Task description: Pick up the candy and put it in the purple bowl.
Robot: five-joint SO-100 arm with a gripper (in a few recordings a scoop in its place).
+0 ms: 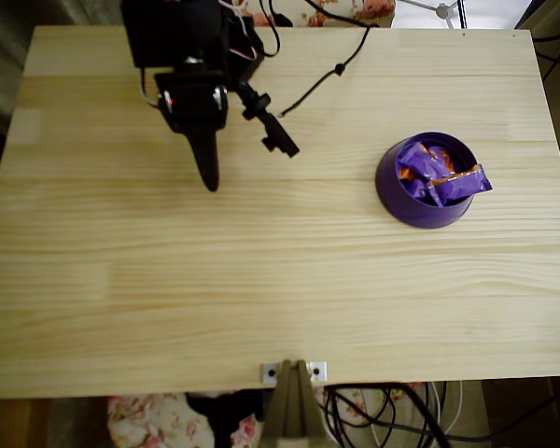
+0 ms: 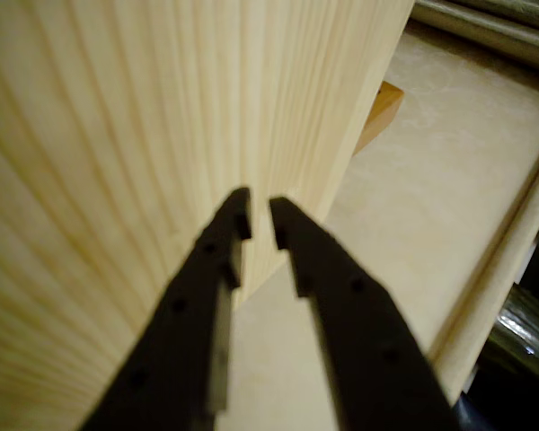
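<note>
Arm parked at upper left, candies already in the bowl at right.

In the overhead view my gripper (image 1: 208, 177) hangs near eleven o'clock over the bare tabletop (image 1: 261, 280), its jaws fully shut and nothing between them, as the wrist view (image 2: 260, 215) confirms. Well apart, toward three o'clock, the purple bowl (image 1: 392, 191) holds the candy (image 1: 443, 177), several wrappers piled, one poking over the rim. I judge no loose piece remains; best I hold clear rather than nudge the bowl.
</note>
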